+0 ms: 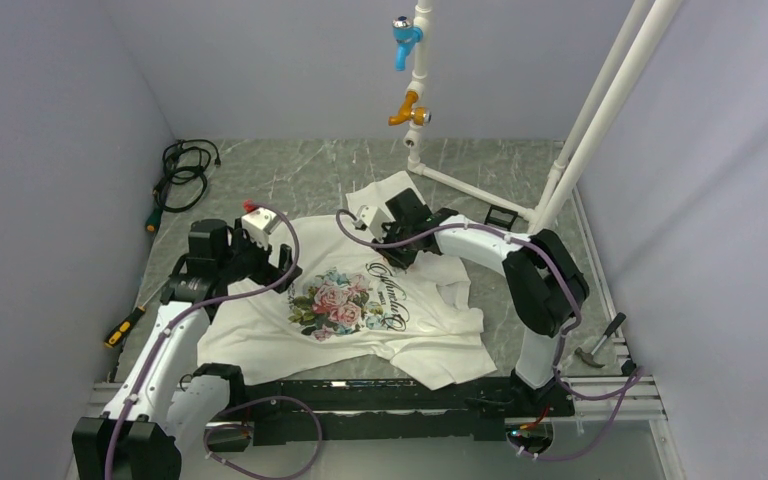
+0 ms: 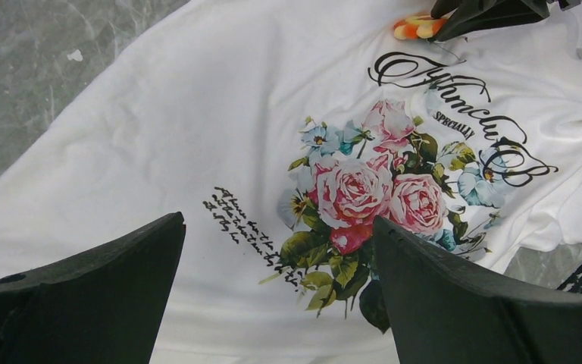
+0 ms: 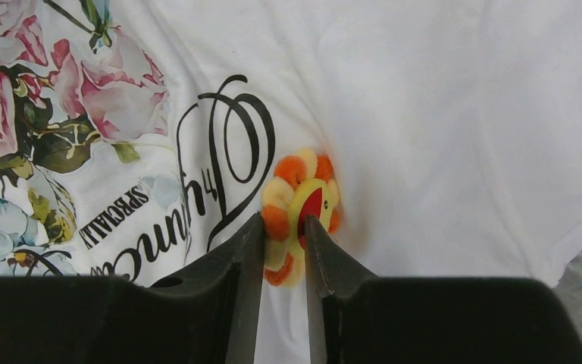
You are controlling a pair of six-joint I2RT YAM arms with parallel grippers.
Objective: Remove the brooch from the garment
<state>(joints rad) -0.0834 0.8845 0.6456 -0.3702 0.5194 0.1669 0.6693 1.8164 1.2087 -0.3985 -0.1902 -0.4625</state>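
The garment (image 1: 260, 335) lies spread mid-desk (image 1: 290, 170), reaching toward the near edge. Over its left side the left gripper (image 2: 276, 224) hangs, fingers apart. Farther back, the right gripper (image 3: 282, 220) pinches the brooch (image 3: 303, 199) against the fabric beside the script.

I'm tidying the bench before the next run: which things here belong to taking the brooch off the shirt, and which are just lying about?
Part of the job:
brooch, pinched in the right claw
T-shirt
left claw, open over the print

Just lying about:
hammer
yellow-and-black screwdriver
coiled black cable
white pipe frame
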